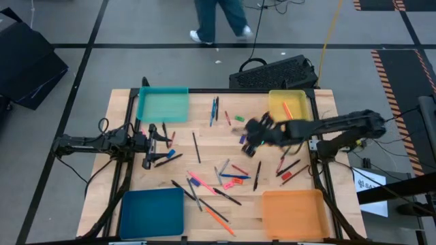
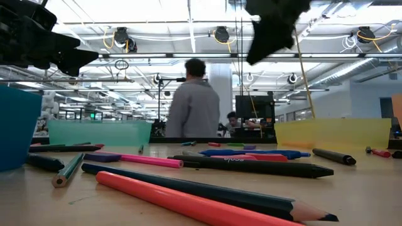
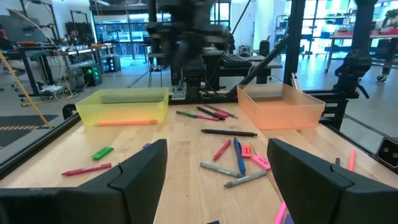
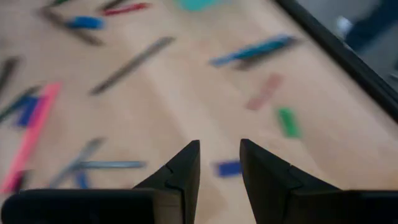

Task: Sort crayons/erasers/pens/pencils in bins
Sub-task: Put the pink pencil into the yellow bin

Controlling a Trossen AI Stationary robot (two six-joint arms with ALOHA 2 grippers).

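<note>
Orange pencil (image 3: 126, 122) in yellow bin (image 3: 87, 112)

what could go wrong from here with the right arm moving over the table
1. The right hand is open and empty above a small blue eraser with clear table around it, but a descent may nudge it aside.
2. Pens and pencils lie crossed near the table's middle; picking one may drag another.
3. Only the yellow bin shows an item, an orange stick; similar sticks elsewhere may be mis-sorted.
</note>
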